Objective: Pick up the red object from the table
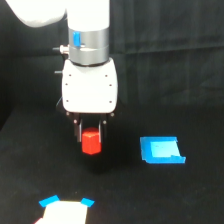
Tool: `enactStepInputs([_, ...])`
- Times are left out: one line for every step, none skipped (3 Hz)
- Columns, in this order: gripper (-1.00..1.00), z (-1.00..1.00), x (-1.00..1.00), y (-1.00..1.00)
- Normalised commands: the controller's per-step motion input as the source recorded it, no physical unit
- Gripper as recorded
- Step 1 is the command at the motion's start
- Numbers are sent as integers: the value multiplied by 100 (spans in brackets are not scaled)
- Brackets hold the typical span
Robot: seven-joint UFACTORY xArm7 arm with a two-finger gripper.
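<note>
The red object (91,142) is a small red-orange stubby block, seen just left of centre in the exterior view. It sits between the dark fingers (77,131) of my gripper (91,136), below the gripper's white body. The jaws are closed against its sides. Its lower part hangs below the fingertips, and it looks slightly raised off the black cloth table (150,195), though I cannot tell the gap for certain.
A flat blue square patch (161,150) lies on the cloth to the exterior view's right of the gripper. A pale shape with blue tape corners (65,209) sits at the bottom edge, left of centre. Black cloth hangs behind.
</note>
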Motion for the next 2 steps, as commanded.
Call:
enactStepInputs([-7,100,100,41])
enactStepInputs([-59,100,26,23])
